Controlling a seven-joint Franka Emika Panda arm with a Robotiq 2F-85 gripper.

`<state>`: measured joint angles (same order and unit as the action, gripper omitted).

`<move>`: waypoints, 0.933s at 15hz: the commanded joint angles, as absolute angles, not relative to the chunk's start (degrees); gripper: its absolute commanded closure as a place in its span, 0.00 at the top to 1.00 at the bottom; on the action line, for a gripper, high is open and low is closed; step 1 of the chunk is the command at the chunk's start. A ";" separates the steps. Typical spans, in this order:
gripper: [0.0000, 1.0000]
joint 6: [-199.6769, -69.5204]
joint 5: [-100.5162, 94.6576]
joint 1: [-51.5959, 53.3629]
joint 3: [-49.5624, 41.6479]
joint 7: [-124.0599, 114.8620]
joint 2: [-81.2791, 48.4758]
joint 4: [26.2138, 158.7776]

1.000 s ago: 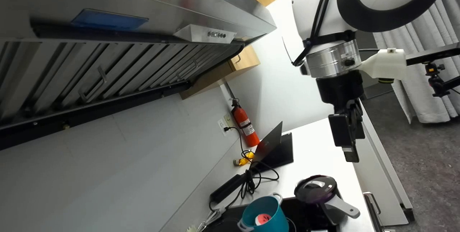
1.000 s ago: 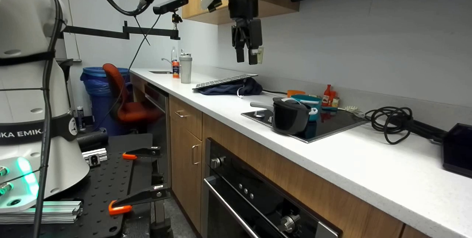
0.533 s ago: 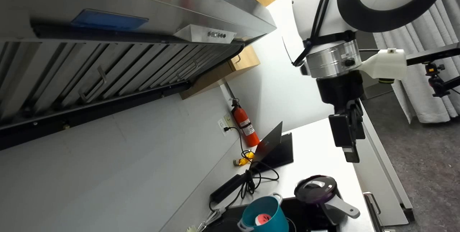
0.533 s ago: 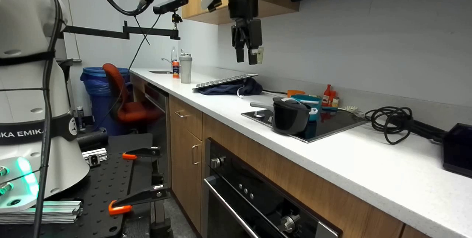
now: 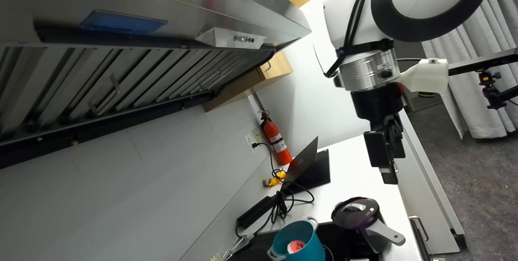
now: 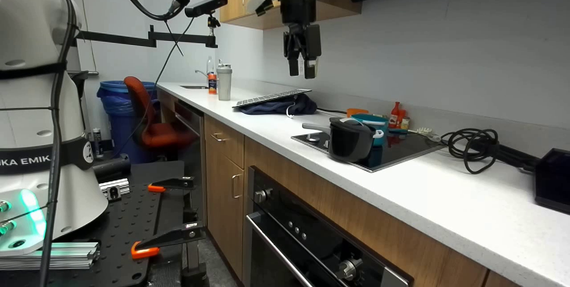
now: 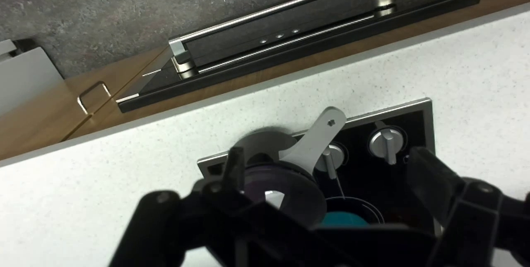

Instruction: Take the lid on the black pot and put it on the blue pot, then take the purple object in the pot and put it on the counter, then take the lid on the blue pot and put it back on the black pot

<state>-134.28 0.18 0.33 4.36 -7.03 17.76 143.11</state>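
Note:
In both exterior views the dark lid (image 5: 354,212) sits on the black pot (image 6: 349,144), whose grey handle (image 7: 316,138) points toward the front edge. Right beside it stands the blue pot (image 5: 313,247), uncovered, with a red-and-white thing (image 5: 296,247) inside. Only a teal patch of the blue pot (image 7: 343,218) shows in the wrist view. The purple object is out of view. Both pots rest at the cooktop set in the white counter (image 6: 445,198). High above the pots hangs my gripper (image 6: 302,73), pointing down, open and holding nothing; its fingers (image 7: 235,167) are wide apart.
A steel range hood (image 5: 162,71) overhangs the wall side. Coiled cables (image 6: 476,144) and a dark cloth under a keyboard (image 6: 271,99) lie on the counter. Small bottles (image 6: 395,115) stand behind the cooktop (image 6: 405,149), which has knobs (image 7: 386,145) at its front.
During the last half second my gripper has shifted slightly toward the wall, still open and high. The lid and both pots have stayed put.

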 commanded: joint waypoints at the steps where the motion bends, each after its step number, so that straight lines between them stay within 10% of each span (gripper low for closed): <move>1: 1.00 -136.59 -1.50 -0.24 3.95 -7.86 13.51 139.29; 14: 1.00 -144.58 -2.06 -0.21 1.82 -8.17 3.64 135.93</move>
<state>-142.96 -0.71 0.05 2.10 -7.03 6.17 137.99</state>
